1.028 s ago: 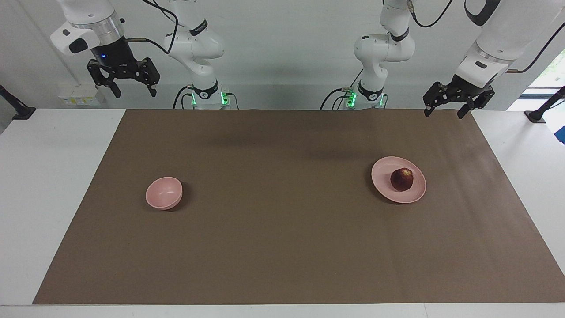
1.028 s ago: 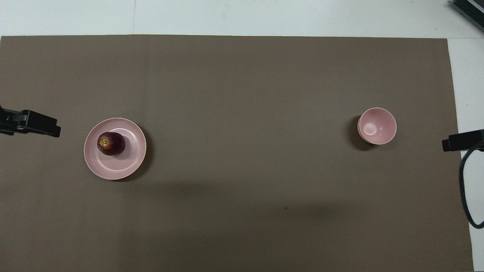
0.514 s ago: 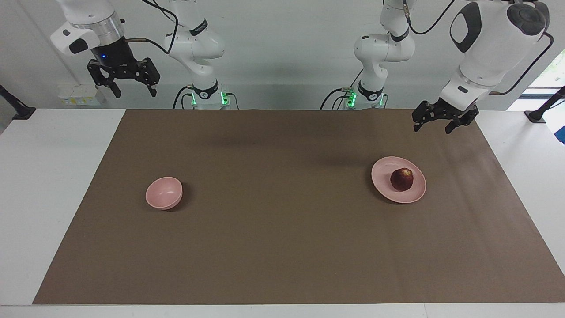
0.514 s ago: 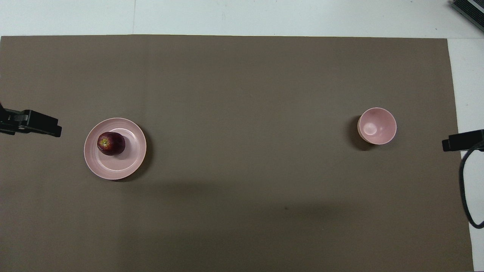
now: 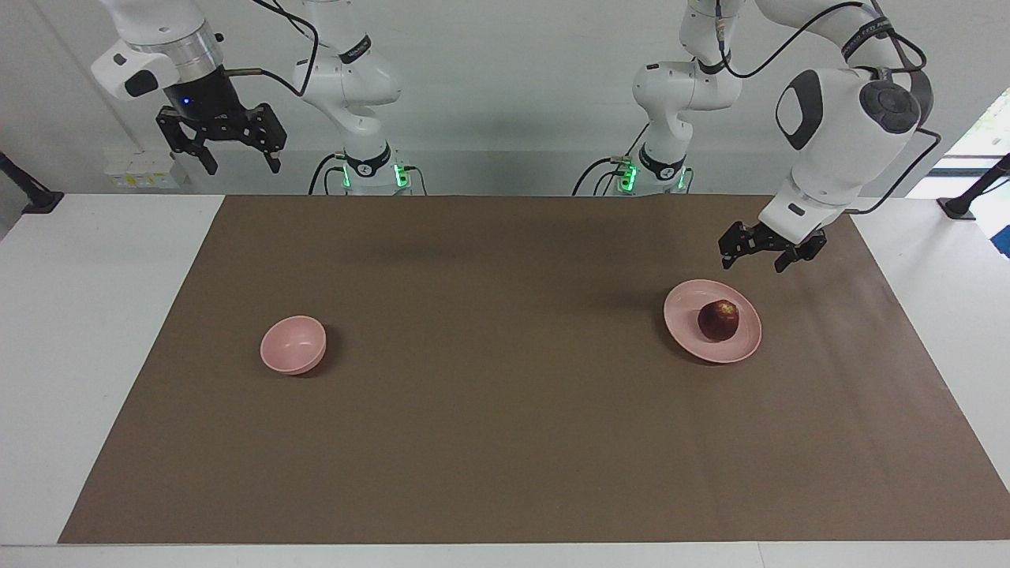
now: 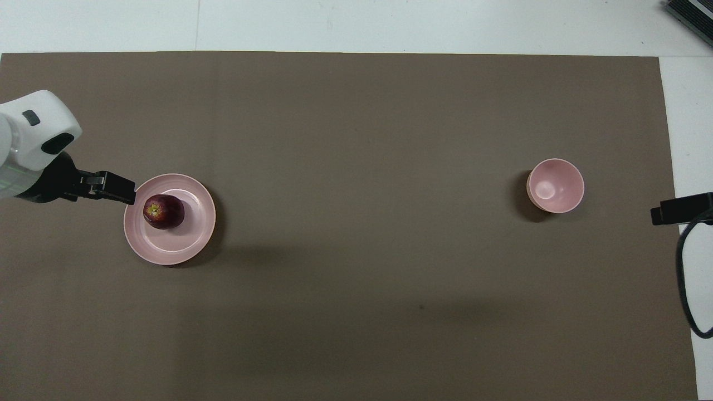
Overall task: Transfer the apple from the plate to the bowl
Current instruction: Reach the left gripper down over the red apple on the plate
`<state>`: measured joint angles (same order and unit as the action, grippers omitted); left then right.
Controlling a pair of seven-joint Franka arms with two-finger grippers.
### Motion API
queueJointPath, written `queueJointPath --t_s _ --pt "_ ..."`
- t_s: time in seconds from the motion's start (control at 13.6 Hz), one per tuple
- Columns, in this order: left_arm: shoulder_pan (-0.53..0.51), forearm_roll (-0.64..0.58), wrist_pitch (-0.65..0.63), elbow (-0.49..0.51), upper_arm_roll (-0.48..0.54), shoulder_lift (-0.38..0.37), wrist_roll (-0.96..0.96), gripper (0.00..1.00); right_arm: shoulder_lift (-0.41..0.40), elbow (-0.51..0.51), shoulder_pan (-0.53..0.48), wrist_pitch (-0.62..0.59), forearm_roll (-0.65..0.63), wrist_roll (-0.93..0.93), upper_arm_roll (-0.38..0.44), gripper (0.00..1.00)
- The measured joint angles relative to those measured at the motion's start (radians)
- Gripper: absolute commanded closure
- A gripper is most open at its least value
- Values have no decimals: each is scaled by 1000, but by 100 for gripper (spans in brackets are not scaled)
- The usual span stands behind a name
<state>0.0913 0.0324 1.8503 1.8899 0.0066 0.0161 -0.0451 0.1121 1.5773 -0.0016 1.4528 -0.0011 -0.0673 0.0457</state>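
Observation:
A small dark red apple (image 5: 718, 319) (image 6: 163, 211) sits on the flat pink plate (image 5: 680, 312) (image 6: 167, 253) toward the left arm's end of the table. The deep pink bowl (image 5: 293, 344) (image 6: 555, 185) stands empty toward the right arm's end. My left gripper (image 5: 752, 267) (image 6: 128, 195) hangs open in the air over the plate's rim, a little above the apple and not touching it. My right gripper (image 5: 241, 167) (image 6: 660, 213) waits open, high over its own end of the table, holding nothing.
A brown mat (image 5: 505, 442) covers most of the white table (image 5: 79, 315). A black cable (image 6: 684, 278) loops below the right gripper at the mat's edge. A dark object (image 6: 690, 14) lies at the table's corner farthest from the robots.
The left arm has swung down and inward to over the plate's rim, its gripper still open. The right arm, apple, plate and bowl have not moved.

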Motion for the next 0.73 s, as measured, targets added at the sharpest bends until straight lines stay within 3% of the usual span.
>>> queueJointPath --t_s 0.29,0.73 --pt "0 0 87 78 0 53 -2 0 0 0 0 0 0 0 0 0" --pt "2 0 321 190 -2 152 -3 0 0 0 0 0 0 0 0 0"
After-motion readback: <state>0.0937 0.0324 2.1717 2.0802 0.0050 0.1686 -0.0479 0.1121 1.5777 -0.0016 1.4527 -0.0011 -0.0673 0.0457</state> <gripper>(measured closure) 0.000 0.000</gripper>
